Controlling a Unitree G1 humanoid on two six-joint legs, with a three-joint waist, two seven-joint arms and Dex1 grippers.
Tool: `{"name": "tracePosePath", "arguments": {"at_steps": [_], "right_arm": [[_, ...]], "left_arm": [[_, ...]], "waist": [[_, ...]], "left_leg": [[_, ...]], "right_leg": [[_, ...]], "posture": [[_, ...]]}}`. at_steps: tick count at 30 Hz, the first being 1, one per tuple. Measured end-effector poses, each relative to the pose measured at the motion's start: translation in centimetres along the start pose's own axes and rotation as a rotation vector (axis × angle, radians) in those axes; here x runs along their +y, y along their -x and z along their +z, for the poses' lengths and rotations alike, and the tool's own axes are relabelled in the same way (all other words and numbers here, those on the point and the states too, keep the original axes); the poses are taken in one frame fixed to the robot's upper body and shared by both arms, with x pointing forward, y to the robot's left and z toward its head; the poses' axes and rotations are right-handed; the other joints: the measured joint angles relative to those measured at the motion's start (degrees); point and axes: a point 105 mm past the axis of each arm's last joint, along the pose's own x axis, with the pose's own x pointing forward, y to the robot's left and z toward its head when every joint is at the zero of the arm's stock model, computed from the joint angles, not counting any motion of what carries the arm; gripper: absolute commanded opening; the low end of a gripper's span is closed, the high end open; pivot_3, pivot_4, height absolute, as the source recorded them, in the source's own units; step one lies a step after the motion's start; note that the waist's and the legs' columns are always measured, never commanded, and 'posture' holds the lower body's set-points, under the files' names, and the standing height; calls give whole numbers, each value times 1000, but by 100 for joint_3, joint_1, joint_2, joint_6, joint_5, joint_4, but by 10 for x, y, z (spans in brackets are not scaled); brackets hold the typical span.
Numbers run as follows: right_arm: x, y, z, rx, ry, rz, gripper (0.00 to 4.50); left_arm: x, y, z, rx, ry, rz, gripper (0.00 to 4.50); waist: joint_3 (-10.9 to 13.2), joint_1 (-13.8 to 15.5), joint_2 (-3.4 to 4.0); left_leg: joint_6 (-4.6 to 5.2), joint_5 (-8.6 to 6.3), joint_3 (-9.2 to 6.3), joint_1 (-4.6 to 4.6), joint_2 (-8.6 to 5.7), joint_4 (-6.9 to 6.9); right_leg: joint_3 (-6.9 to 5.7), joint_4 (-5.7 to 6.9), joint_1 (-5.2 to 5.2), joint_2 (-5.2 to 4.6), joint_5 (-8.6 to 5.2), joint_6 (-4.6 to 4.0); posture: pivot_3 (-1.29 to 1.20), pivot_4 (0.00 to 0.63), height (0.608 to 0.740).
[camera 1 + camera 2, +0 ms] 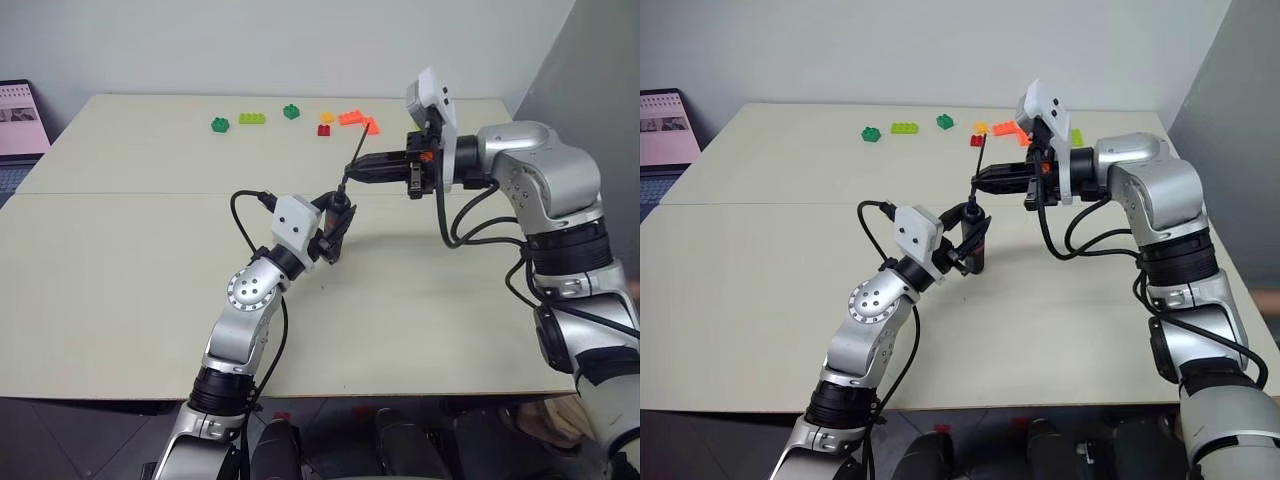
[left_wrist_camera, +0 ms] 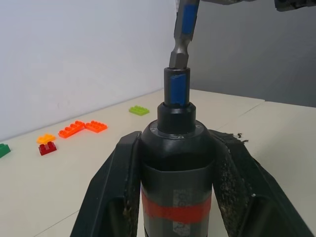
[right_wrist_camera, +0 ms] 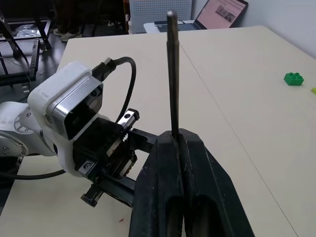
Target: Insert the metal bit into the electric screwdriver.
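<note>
My left gripper (image 1: 335, 225) is shut on the electric screwdriver (image 2: 177, 163), a black cylinder with a red band. It stands nearly upright over the middle of the table (image 1: 120, 260). Its narrow tip (image 2: 176, 86) carries a blue band. My right gripper (image 3: 177, 143) reaches in from the right, shut on the metal bit (image 1: 360, 148), a thin dark rod held partway along. The bit's lower hex end (image 2: 179, 54) meets the top of the screwdriver's tip. How deep it sits I cannot tell. The bit's other end (image 3: 171, 15) sticks out past the fingers.
Toy bricks lie along the table's far side: green (image 1: 220, 124), lime (image 1: 252, 119), another green (image 1: 291, 111), red (image 1: 324, 129) and orange (image 1: 352, 117). A laptop (image 1: 20, 125) stands off the table's far left. A seam (image 1: 150, 193) crosses the tabletop.
</note>
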Motion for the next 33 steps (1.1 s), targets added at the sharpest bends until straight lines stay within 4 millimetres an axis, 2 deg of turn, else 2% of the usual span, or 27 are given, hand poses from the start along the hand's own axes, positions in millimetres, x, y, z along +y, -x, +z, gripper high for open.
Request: {"name": "tracePosePath", "arguments": {"at_steps": [19, 33], "right_arm": [[-1, 0, 7, 18, 18, 25, 0], [-2, -4, 2, 38, 39, 37, 0]], "left_arm": [[0, 0, -1, -4, -2, 2, 1641], [0, 0, -1, -3, -1, 2, 1641]], "waist": [[0, -1, 0], [0, -2, 0]], "left_leg": [[0, 0, 0, 1, 0, 1], [0, 0, 0, 3, 0, 1]], "right_leg": [[0, 2, 0, 0, 0, 0], [0, 5, 1, 0, 0, 0]], "posture": [[0, 150, 740], [0, 150, 740]]}}
